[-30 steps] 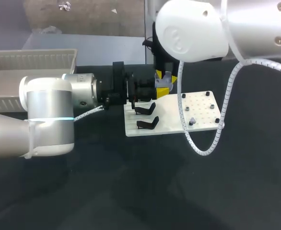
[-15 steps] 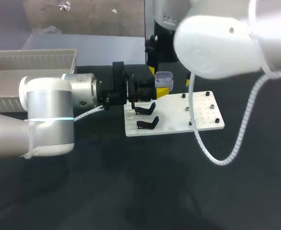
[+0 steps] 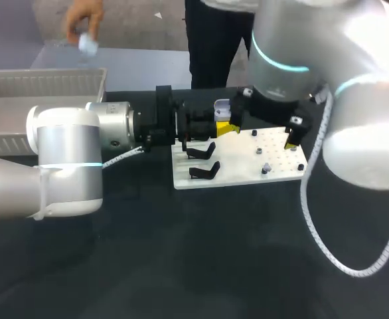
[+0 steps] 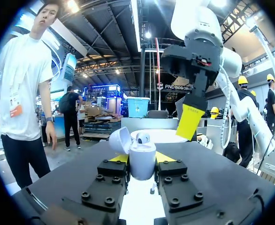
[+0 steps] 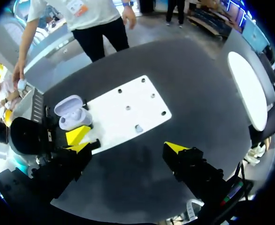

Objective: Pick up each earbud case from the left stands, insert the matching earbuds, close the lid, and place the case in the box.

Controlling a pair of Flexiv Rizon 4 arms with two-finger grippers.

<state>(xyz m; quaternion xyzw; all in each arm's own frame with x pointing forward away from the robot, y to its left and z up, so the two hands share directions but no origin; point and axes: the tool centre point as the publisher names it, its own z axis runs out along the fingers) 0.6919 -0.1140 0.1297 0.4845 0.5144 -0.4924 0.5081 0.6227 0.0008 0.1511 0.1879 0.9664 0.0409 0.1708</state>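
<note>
Seen from above, the left arm comes in from the left edge and ends near the middle of the frame, at the left edge of a white board [image 3: 241,163]. The left gripper [image 4: 141,161] pinches an earbud case [image 3: 222,107] between its two yellow-tipped fingers. It holds the case upright in the air, with the lid hinged open. In the left wrist view, a small rounded white piece sits in the mouth of the case. It looks like an earbud already seated, though I cannot tell whether the second one is in.

Two black stands [image 3: 202,161] are on the left part of the board, and both are bare. A small pale item [image 3: 265,168] on the right part of the board may be a loose earbud, but it is too small to be sure. The box [image 3: 42,83], a pale tray, is in the upper left of the frame, well apart from the case.

The right arm fills the right side and upper right of the frame. The right gripper [image 5: 126,143] hangs above the board with its fingers spread wide and holding nothing. One of its yellow tips is just beside the held case.

The step in hand appears to be filling the case. The next move probably needs the right gripper to fetch any remaining earbud, or else to press the lid shut while the left gripper steadies the case.
</note>
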